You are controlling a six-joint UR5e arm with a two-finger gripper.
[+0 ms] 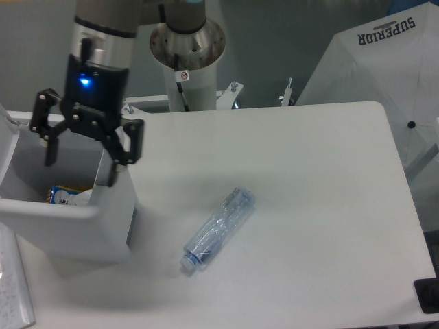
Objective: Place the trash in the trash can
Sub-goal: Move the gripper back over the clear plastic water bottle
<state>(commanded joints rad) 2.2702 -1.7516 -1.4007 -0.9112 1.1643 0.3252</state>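
Note:
A crushed clear bluish plastic bottle (218,229) lies on the white table, cap toward the front left. At the left edge stands the big white trash can (48,211). Inside it rests a crumpled wrapper (70,197), white with some blue and orange print. My gripper (81,171) hangs over the can's opening, its fingers spread wide open and holding nothing. The bottle is well to the right of the gripper and apart from it.
The robot's base column (186,62) rises behind the table's far edge. A white fabric cover marked SUPERIOR (384,55) stands at the back right. A dark object (426,295) sits past the front right corner. White paper (10,288) lies at the front left.

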